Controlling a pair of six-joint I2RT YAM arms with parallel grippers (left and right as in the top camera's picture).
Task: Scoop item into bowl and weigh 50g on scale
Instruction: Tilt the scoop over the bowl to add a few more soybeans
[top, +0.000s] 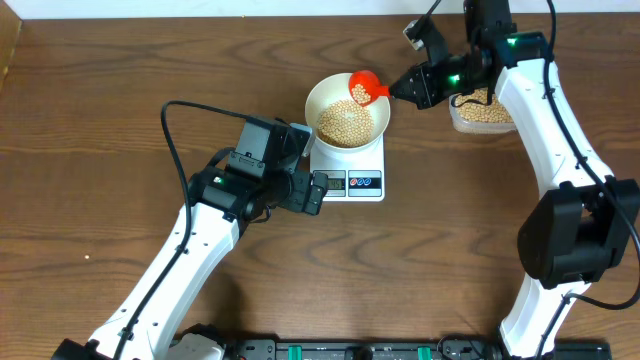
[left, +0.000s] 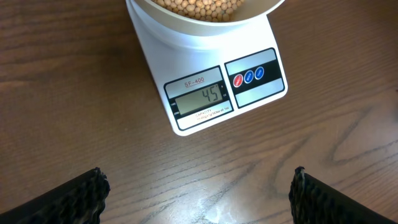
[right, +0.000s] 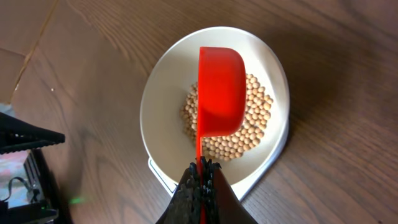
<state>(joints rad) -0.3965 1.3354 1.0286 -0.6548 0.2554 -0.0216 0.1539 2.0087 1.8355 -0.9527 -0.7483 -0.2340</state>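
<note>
The white bowl (top: 348, 108) holds tan beans (top: 346, 123) and stands on the white scale (top: 365, 182). In the left wrist view the scale's display (left: 200, 97) reads 45. My right gripper (top: 400, 90) is shut on the handle of a red scoop (top: 364, 88), held over the bowl's right rim with a few beans in it. In the right wrist view the red scoop (right: 219, 90) hangs tilted over the beans (right: 249, 124) in the bowl (right: 165, 99). My left gripper (left: 199, 193) is open and empty, just above the front left corner of the scale.
A clear plastic tub (top: 480, 113) with more beans stands at the right, partly under the right arm. Both arms' cables run over the wooden table (top: 120, 90).
</note>
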